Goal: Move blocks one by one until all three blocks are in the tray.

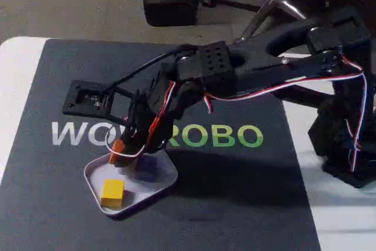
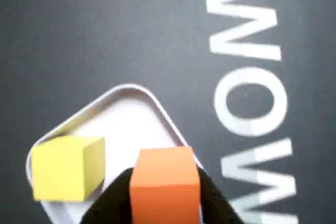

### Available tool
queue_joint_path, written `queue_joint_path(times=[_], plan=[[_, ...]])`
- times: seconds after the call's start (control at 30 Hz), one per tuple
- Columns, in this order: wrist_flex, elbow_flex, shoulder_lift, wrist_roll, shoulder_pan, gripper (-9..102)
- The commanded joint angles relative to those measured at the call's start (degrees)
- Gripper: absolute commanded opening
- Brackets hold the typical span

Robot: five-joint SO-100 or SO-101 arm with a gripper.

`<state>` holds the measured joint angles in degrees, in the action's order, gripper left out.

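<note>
The silvery tray (image 1: pixel 167 180) lies at the front left of the dark mat, and the wrist view has its rim (image 2: pixel 131 88) in the lower left. Inside it sit a yellow block (image 1: pixel 112 193) (image 2: pixel 65 167) and a purple block (image 1: pixel 145 167). My gripper (image 1: pixel 119 154) (image 2: pixel 164 195) is shut on an orange block (image 1: pixel 117 147) (image 2: pixel 165 179), which it holds over the tray's far edge. I cannot tell whether the orange block touches the tray.
The mat (image 1: pixel 235 192) carries the white and green lettering "WOW ROBO" (image 1: pixel 217 136). A flat black bracket (image 1: pixel 88 99) on my arm is held above the mat. My arm's base (image 1: pixel 346 145) stands at the right on the white table. A chair base (image 1: pixel 270 1) is beyond the table.
</note>
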<state>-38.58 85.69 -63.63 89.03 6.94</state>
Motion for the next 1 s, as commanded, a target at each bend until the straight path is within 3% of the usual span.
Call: queue_joint_path(times=[0.0,0.37,0.97], plan=[[1.1,-1.2,-0.7,0.4,0.3,-4],[0.6,-0.7,-1.9,3.6,1.1,14],[0.4,8.6,-17.4,6.0,1.8,20]])
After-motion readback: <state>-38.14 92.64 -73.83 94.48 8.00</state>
